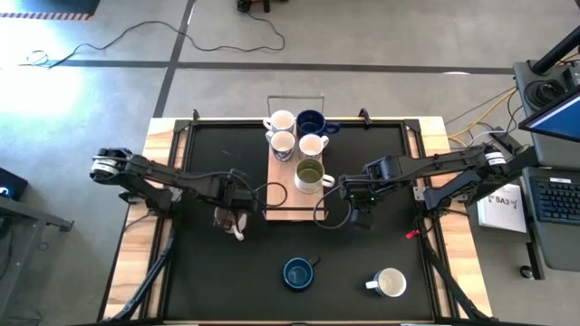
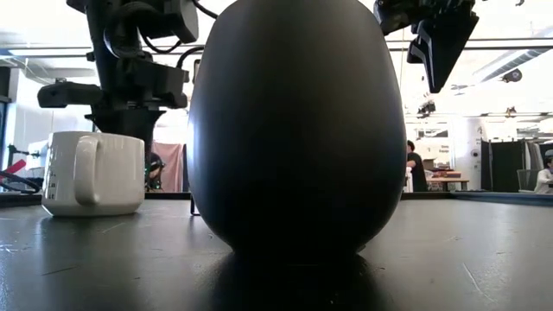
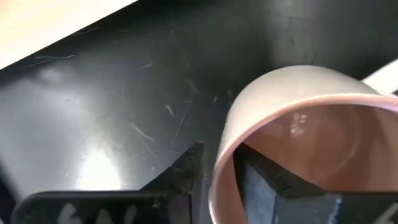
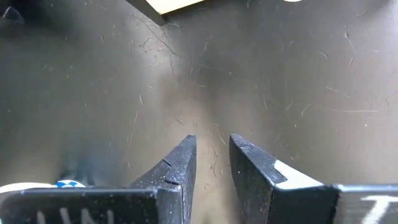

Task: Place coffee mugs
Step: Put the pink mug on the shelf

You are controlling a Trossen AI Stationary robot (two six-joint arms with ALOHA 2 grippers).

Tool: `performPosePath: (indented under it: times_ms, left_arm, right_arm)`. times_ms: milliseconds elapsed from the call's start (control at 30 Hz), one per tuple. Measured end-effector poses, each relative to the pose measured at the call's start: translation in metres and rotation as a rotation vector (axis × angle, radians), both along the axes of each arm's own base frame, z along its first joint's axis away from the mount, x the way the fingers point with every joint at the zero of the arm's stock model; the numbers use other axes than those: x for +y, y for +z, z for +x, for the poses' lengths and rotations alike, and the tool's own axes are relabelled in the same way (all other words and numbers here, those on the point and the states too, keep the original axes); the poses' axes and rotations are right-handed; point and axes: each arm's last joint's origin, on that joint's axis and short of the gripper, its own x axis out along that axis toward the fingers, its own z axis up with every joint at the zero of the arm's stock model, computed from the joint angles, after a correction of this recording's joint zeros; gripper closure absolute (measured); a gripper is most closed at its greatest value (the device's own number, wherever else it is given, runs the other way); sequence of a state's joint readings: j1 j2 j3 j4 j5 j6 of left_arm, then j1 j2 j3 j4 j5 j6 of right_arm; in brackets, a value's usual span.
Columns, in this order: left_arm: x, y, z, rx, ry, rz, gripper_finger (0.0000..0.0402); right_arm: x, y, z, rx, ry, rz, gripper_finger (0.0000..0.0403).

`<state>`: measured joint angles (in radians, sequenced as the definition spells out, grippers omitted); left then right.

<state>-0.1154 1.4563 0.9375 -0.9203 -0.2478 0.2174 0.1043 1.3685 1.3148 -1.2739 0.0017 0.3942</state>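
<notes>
A white mug with a pink inside (image 3: 292, 93) stands on the black mat, left of the wooden tray (image 1: 283, 197). My left gripper (image 3: 221, 169) is over it (image 1: 236, 225), open, pointing down, one finger on each side of the mug's wall. My right gripper (image 4: 213, 155) hangs open above bare mat, right of the tray (image 1: 361, 219). On the tray stand three white mugs, a dark blue mug (image 1: 313, 120) and an olive green mug (image 1: 310, 175). Near the front stand another dark blue mug (image 1: 297, 273) and a white mug (image 1: 390, 282). My left gripper comes at the pink-lined mug from above, one finger inside (image 3: 264, 183) and one outside (image 3: 186, 171) the wall near the rim (image 3: 222, 155). A dark gap shows between the outer finger and the wall. I cannot tell whether the inner finger touches the wall.
The tray has wire handles at its far and near ends (image 1: 294, 100). In the low view the front dark blue mug (image 2: 294, 130) fills the middle, with the white mug (image 2: 93, 173) beside it. Bare mat lies between the tray and the two front mugs.
</notes>
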Motion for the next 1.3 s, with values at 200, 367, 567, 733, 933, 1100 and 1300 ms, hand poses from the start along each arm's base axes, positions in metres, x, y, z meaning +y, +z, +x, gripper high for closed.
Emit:
performPosePath:
  times_ms: [200,367,567,733,933,1100,1300]
  left_arm:
    - [0.001,0.007,-0.001,-0.046,0.131,0.024,0.0314]
    - [-0.001,0.019,-0.004,-0.116,0.263,-0.096,0.0314]
    - [-0.004,0.037,-0.022,-0.170,0.462,-0.166,0.0314]
    - [-0.006,0.046,-0.040,-0.173,0.771,-0.223,0.0314]
    - [-0.009,0.045,-0.043,-0.154,1.067,-0.317,0.0314]
    - [-0.008,0.038,-0.044,-0.090,1.146,-0.250,0.0314]
    - [-0.009,0.027,-0.039,-0.056,1.161,-0.217,0.0314]
  right_arm:
    - [0.000,0.000,0.000,0.000,0.001,0.000,0.0319]
    - [0.000,0.000,0.000,0.000,0.001,0.000,0.0319]
    - [0.000,0.000,0.000,0.000,0.002,0.000,0.0319]
    - [0.000,0.000,0.000,0.000,0.015,-0.003,0.0319]
    - [0.000,0.000,0.000,-0.005,0.044,-0.008,0.0319]
    - [0.000,0.000,0.001,-0.008,0.053,-0.009,0.0319]
    - [0.000,0.000,0.001,-0.009,0.056,-0.009,0.0319]
